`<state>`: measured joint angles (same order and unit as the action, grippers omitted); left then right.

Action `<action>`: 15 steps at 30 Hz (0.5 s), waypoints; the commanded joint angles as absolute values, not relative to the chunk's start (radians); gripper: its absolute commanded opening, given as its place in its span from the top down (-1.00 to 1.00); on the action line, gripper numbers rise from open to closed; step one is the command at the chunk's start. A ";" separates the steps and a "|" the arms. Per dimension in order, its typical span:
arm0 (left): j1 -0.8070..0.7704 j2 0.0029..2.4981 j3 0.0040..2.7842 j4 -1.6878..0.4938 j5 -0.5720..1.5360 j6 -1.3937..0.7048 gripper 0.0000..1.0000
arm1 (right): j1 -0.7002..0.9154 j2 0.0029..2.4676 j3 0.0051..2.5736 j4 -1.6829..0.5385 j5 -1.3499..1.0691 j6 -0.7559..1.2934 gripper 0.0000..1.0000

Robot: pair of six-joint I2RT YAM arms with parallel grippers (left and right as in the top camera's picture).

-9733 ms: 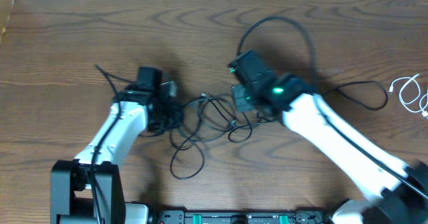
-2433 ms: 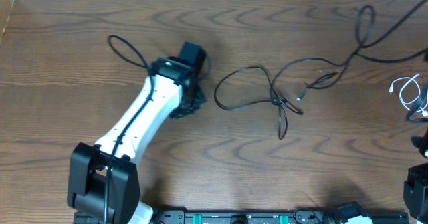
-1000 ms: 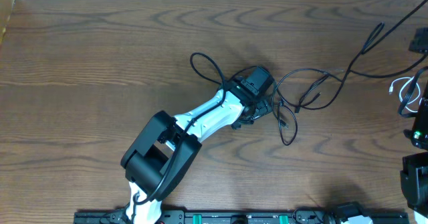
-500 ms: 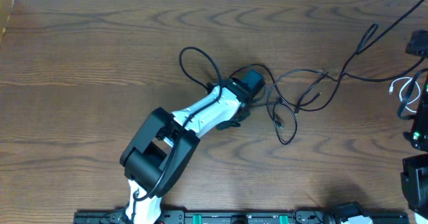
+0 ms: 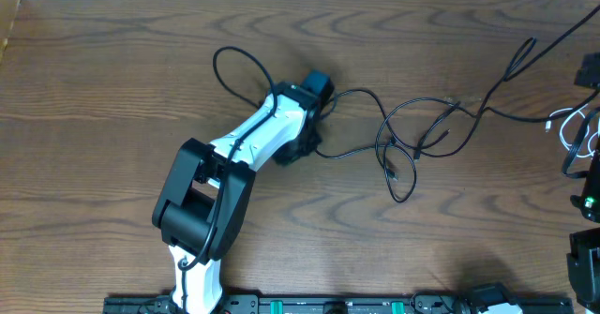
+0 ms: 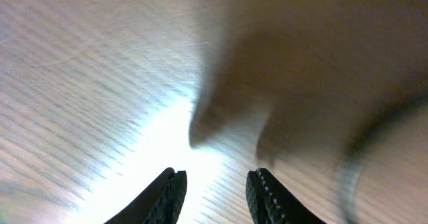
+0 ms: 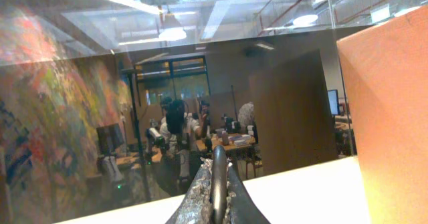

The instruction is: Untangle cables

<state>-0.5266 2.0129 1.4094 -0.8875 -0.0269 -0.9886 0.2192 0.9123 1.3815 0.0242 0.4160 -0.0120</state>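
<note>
Two cables: you see one long thin black cable (image 5: 359, 92) centre-right and one short white cable (image 5: 561, 116) at the right edge. The left gripper (image 6: 215, 176), narrowly parted with nothing between, has shifted left. The right gripper (image 7: 219, 150) is closed on the black cable.

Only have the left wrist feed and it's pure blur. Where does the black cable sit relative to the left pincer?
Observer: Overhead, the black cable runs right from beside the left pincer into a knot of loops in the middle of the table.
Operator: White one?
Observer: The white cable is bunched at the table's right edge.
Operator: Right pincer?
Observer: The right pincer is shut and aimed out at the room.
</note>
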 commanded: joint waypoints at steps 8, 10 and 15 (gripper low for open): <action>-0.593 2.043 1.464 -0.842 0.068 -0.999 0.14 | 0.213 0.908 1.394 0.009 0.416 -0.012 0.98; -0.607 2.080 1.461 -0.836 0.067 -1.000 0.13 | 0.213 0.908 1.394 0.004 0.416 -0.012 0.98; -0.609 2.173 1.461 -0.837 0.049 -0.986 0.14 | 0.213 0.908 1.394 -0.001 0.416 -0.012 0.98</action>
<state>-0.6178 2.1082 1.4685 -0.8303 0.0673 -0.9958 0.2192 0.9131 1.3819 0.0021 0.4160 -0.0116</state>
